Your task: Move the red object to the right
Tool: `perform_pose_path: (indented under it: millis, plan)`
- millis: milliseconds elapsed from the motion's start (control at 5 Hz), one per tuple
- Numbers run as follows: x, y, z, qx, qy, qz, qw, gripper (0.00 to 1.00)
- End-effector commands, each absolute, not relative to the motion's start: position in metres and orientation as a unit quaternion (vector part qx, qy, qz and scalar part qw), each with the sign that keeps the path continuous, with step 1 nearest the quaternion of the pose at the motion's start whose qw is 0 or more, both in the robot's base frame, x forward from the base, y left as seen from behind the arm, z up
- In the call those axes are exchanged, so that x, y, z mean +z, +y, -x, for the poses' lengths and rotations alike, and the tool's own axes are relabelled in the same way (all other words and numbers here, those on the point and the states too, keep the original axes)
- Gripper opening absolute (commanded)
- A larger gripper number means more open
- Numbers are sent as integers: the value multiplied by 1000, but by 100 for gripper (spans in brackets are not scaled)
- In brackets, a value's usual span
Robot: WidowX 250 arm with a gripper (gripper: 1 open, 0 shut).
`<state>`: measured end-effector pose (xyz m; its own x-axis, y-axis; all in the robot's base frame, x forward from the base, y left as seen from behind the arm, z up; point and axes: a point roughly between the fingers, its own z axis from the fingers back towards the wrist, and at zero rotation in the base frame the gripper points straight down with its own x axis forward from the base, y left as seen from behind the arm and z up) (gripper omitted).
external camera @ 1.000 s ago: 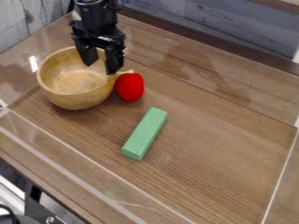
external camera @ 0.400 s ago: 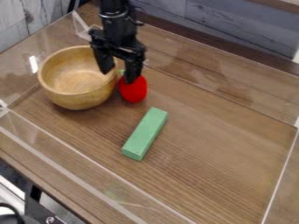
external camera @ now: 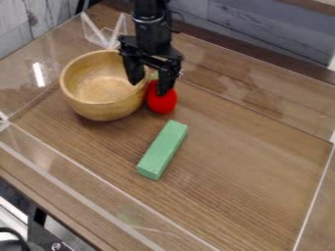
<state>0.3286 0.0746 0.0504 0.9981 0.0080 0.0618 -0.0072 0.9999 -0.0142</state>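
The red object (external camera: pixel 161 102) sat on the desk (external camera: pixel 249 132), just beside the right-hand rim of the wooden bowl (external camera: pixel 101 93), with the green block (external camera: pixel 163 150) nearer the camera. The jaws (external camera: pixel 152 78) stood wide, behind and partly over the fruit's far side. To push it well, the arm (external camera: pixel 153 12) probably needed a low jaw on the bowl side, then a slow, level sweep rightward, without tipping the bowl or letting the round fruit roll off.
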Motion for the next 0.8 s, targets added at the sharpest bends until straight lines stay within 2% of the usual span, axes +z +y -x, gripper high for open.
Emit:
perform_pose_path:
  millis: [0,600]
  plan:
    - [59,80,-353,-11,-52,-3,999,100]
    - [41,74,-352,-4,-34,-2,999,100]
